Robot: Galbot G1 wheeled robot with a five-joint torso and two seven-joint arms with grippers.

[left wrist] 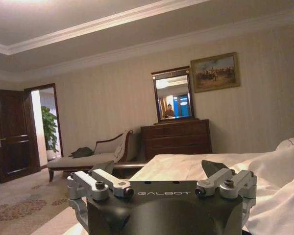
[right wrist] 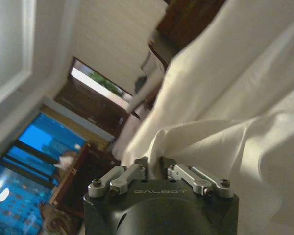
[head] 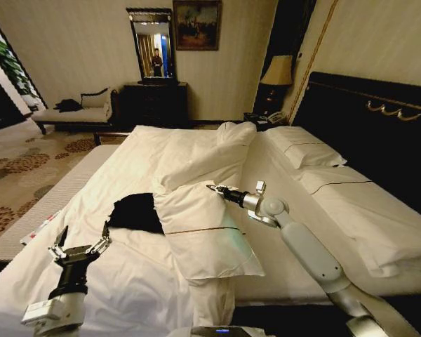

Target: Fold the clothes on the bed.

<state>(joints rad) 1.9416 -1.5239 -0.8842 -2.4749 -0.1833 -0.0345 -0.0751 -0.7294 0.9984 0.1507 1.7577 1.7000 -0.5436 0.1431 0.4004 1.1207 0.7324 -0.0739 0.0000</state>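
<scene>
T-shirt, black and crumpled, lies on the white duvet of the bed, towards the robot's left half of the mattress, and a white pillow covers its right-hand edge. From the head view the left gripper hovers low over the duvet just short of the shirt, fingers spread wide and pointing up the bed; the shirt sits ahead of it and a touch to its right, close by. The right gripper reaches across from the other side and ends at the pillow's upper corner, on the far side of the pillow from the shirt. So the left arm is plainly the nearer one to the cloth, with nothing between. The shirt's long axis looks to run roughly across the bed, though so much is bunched or hidden that I would not swear to it.

From the left wrist view the gripper is spread open and holding nothing; beyond it are pale bedding, a dark dresser and a mirror on the far wall.

From the right wrist view the gripper has its fingers drawn together on a fold of white pillow cloth, which rises straight out from between them. My reading is that the pillow must come off before the shirt's whole outline is free.
</scene>
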